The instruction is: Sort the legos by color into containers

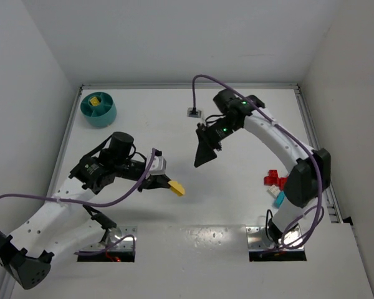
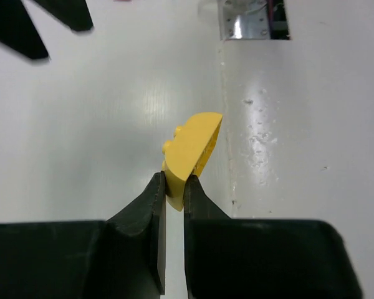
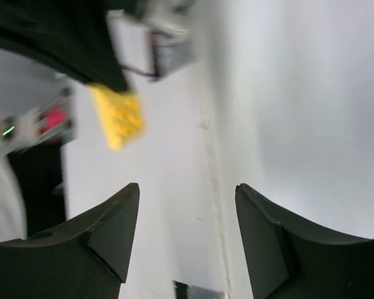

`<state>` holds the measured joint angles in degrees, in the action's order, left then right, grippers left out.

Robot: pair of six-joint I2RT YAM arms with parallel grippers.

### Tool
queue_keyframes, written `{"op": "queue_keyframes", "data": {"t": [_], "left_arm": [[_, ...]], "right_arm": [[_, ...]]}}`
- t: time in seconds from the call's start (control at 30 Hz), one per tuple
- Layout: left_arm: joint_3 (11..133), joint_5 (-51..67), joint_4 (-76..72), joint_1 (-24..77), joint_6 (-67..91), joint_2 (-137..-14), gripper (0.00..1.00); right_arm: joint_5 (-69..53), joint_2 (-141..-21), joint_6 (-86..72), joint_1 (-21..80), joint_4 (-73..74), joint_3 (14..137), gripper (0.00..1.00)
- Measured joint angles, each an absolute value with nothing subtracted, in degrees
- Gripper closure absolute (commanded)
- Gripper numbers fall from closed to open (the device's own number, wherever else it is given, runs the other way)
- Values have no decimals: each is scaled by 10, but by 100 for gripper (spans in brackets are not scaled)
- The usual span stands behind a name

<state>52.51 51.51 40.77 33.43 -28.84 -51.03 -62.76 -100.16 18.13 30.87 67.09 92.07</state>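
While the left gripper point(image 2: 174, 187) hangs near the centre of the white table point(image 1: 143, 118), its jaws are clenched on the lower end of a yellow lego point(image 2: 193, 146). This is a brick with one curved edge and studs on its side. Most of it juts out past the fingertips. It is clear of the tabletop.

Seen from above, the right gripper point(image 1: 204, 157) is near the held brick at about 1 o'clock from it, and apart from it. Its dark fingers point(image 3: 112, 230) point toward 7 o'clock. Its jaws are released, with a wide gap of table showing between them in its own wrist view. There the held brick shows only as a blur toward 10 o'clock.

At 10 o'clock on the table, close to the far-left corner, stands the teal bowl point(image 1: 106, 117). Another yellow piece point(image 1: 95, 100) lies inside it; which compartment I cannot tell.

At 3 o'clock from the held brick, well apart from it, a small cluster of red legos point(image 1: 273, 181) lies just beside the right arm point(image 1: 280, 140). A cyan lego point(image 1: 278, 199) lies at 5 o'clock from them, partly hidden by that arm.

A grey connector point(image 1: 193, 113) on the end of a purple cable point(image 1: 202, 78) is fixed to the right arm's wrist, at 12 o'clock from the right gripper.
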Motion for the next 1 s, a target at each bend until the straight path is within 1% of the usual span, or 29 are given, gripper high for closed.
{"op": "queue_keyframes", "data": {"t": [0.13, 0.23, 0.4, 0.53, 0.63, 0.7, 0.73, 0.87, 1.0], "left_arm": [[531, 424, 428, 328, -245, -486, 100], [557, 305, 443, 323, -219, -487, 100], [651, 118, 455, 270, -224, -565, 100], [721, 19, 443, 193, -243, -662, 100], [791, -31, 438, 127, -255, -748, 100], [870, -50, 441, 79, -262, -824, 100], [888, -55, 436, 68, -263, -842, 100], [1060, -60, 464, -17, -268, -980, 100], [1192, -59, 489, -75, -274, -1091, 100]], "right_arm": [[-478, -929, 102, 247, 586, 854, 37], [-402, -904, 74, 220, 553, 832, 37], [-345, -898, 54, 206, 529, 828, 37], [-335, -901, 49, 201, 525, 830, 37], [-335, -911, 49, 197, 525, 838, 37], [-336, -916, 49, 196, 526, 841, 37], [-336, -919, 49, 196, 525, 841, 37], [-341, -923, 49, 195, 526, 841, 37], [-348, -923, 49, 192, 526, 841, 37]]}}
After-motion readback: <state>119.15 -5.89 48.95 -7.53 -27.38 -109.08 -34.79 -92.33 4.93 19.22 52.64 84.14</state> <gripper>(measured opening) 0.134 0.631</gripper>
